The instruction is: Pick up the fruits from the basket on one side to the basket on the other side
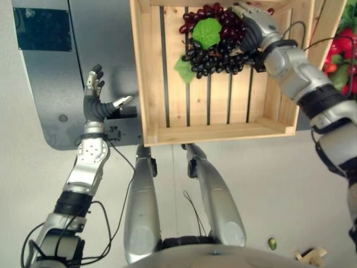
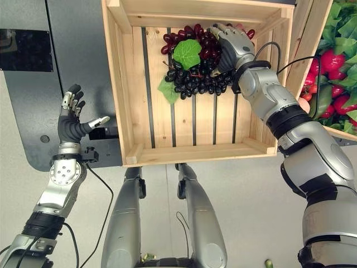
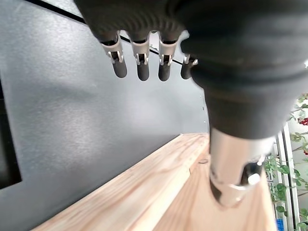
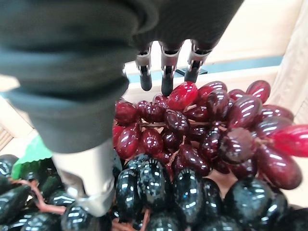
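The wooden crate [image 2: 195, 84] is sitting on a dark grey table, its slatted bottom showing dark gaps. The table top is showing just beside the crate's left wall. Inside, at the far end, a red grape bunch [image 4: 216, 125] is lying against a black grape bunch [image 2: 198, 79], with green leaves [image 2: 187, 53] on top. The right hand [image 2: 231, 44] is hovering directly over the red grapes, fingers [image 4: 166, 72] extended and apart, clasping nothing. The left hand [image 2: 71, 120] is standing upright outside the crate over the table, fingers loosely spread and empty. A second crate [image 2: 329, 72] of red and green produce is sitting to the right.
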Controlling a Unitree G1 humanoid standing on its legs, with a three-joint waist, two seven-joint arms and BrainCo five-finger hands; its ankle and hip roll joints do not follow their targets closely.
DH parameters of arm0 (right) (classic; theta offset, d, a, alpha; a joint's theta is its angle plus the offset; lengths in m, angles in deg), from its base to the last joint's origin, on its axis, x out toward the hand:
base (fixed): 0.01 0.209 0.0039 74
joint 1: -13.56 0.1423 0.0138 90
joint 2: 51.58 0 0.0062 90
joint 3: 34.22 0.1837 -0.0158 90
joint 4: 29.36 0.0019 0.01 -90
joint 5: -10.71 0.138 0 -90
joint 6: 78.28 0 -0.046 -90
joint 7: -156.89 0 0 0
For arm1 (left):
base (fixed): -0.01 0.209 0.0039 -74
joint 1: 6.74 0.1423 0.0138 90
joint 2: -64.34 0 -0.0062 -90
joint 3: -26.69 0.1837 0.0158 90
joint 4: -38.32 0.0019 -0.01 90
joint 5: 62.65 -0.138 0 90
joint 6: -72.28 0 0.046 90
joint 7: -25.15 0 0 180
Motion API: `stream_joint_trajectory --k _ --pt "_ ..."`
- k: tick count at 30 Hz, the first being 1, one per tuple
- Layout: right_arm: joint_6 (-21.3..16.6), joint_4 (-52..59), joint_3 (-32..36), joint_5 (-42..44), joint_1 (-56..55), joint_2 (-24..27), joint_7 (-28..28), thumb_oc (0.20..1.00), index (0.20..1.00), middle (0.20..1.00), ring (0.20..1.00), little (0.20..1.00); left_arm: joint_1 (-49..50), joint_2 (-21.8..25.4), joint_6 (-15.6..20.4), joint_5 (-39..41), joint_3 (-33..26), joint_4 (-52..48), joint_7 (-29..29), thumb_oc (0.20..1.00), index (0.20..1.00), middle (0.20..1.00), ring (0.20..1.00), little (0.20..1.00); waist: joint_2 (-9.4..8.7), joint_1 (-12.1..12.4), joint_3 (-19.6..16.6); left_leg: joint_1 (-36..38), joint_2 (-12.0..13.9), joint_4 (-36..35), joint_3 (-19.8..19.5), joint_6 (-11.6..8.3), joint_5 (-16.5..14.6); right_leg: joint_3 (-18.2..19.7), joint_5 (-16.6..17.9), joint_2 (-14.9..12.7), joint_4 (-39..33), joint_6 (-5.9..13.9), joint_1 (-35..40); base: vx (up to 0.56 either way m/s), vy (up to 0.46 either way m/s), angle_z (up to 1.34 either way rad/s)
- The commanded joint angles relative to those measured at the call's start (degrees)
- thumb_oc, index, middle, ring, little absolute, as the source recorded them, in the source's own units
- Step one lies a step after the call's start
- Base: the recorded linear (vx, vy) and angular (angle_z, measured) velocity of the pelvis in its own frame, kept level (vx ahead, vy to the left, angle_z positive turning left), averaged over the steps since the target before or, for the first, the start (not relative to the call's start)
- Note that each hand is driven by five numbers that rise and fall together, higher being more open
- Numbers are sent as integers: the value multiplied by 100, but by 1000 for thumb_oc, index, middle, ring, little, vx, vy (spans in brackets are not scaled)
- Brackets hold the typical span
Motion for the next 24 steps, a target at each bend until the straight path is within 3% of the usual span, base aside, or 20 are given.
stream_joint_trajectory --k 1,24 --pt "-80 -15 -179 265 126 -134 199 1000 1000 1000 1000 1000 20 54 227 -59 -101 -439 -86 1000 1000 1000 1000 1000 16 -52 -59 59 171 164 -179 -145 -138 198 -81 -434 122 810 -157 0 0 0" --pt "-73 244 -313 32 -562 -613 772 1000 1000 1000 1000 1000 -105 39 171 -103 20 -306 -26 1000 1000 1000 1000 1000 34 -57 -59 10 146 159 -254 -147 -191 159 -191 -457 225 805 -220 1 0 0"
